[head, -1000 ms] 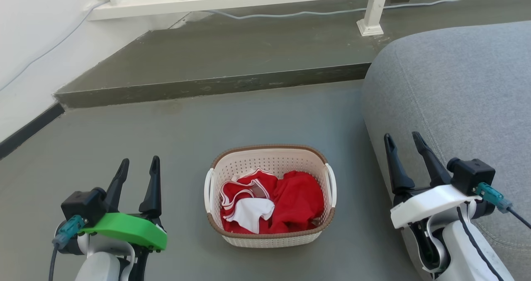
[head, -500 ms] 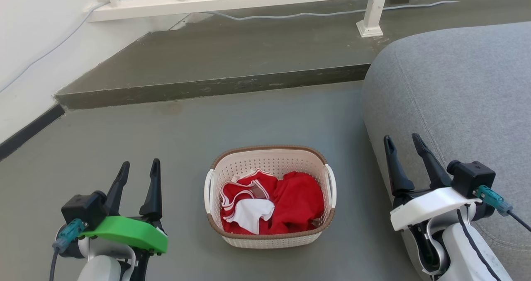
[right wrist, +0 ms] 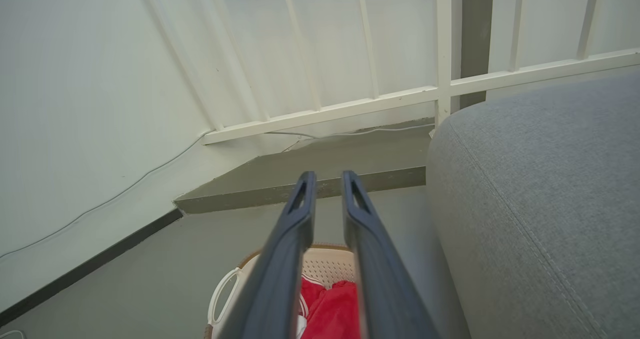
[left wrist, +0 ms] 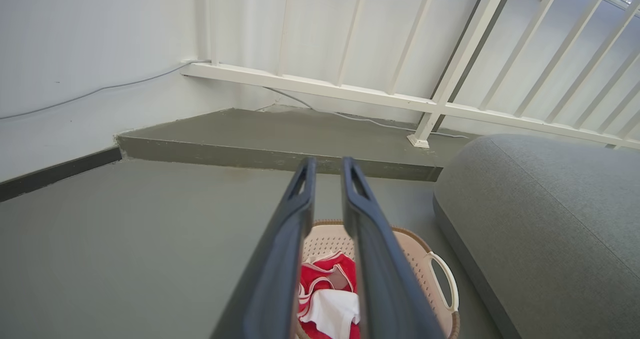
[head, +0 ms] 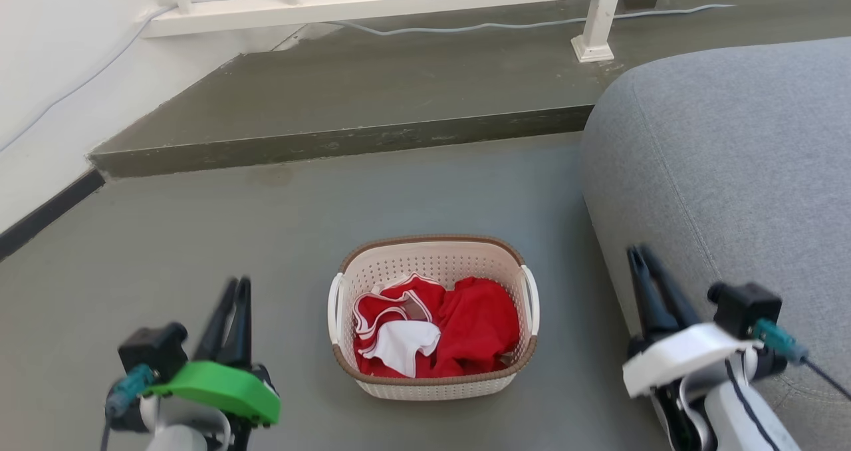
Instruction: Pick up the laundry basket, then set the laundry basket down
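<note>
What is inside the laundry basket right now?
Crumpled red garments with white trim and a white piece fill the laundry basket. They cover its floor, so anything underneath is hidden.

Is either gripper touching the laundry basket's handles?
No, the left gripper and right gripper flank the laundry basket with bare floor between.

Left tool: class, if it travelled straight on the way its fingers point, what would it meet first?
The left tool would probably reach the raised step, passing left of the laundry basket; depth is unclear, so the floor may come first.
</note>
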Controlling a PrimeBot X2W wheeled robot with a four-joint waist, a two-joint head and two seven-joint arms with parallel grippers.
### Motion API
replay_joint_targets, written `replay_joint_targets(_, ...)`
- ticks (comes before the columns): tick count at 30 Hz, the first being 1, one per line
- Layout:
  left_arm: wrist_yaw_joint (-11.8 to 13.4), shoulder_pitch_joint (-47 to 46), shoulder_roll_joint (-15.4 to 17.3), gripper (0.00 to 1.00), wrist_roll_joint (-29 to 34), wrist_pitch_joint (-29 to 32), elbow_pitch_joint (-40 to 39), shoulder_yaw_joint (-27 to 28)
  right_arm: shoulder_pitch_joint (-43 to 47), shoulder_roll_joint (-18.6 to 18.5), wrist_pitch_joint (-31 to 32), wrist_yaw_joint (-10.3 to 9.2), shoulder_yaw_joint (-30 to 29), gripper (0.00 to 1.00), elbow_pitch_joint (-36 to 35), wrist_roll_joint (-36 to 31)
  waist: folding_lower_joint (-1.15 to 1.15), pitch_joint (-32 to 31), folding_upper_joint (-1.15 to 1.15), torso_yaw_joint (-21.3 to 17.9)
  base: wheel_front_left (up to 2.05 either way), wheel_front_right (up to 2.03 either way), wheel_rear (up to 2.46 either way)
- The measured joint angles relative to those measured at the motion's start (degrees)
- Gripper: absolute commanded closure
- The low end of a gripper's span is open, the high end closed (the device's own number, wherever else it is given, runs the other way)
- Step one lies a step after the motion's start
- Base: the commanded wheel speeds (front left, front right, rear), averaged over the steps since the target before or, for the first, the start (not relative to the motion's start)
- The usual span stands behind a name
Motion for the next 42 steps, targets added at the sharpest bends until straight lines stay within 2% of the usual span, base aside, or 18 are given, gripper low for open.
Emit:
replay_joint_targets(7, 0.0, 1.2, -0.2, 1.0, -3.0, 0.9, 0.9, 0.2, 1.4, 0.1, 0.5, 0.0, -0.5, 1.0, 0.9, 2.6, 0.0, -0.1, 0.0, 0.2, 0.0, 0.0, 0.0)
replay_joint_targets(17, 0.0, 1.2, -0.2, 1.0, -10.9, 3.1, 0.9, 1.6, 1.4, 0.1, 2.6, 0.02, -2.1, 1.0, 0.9, 12.2, 0.0, -0.3, 0.0, 0.5, 0.0, 0.0, 0.0)
replay_joint_targets(42, 0.0, 1.2, -0.2, 1.0, -27.0, 8.2, -0.3, 5.1, 1.2, 0.6, 8.1, 0.77, -6.4, 1.0, 0.9, 30.3, 0.0, -0.6, 0.0, 1.2, 0.0, 0.0, 0.0)
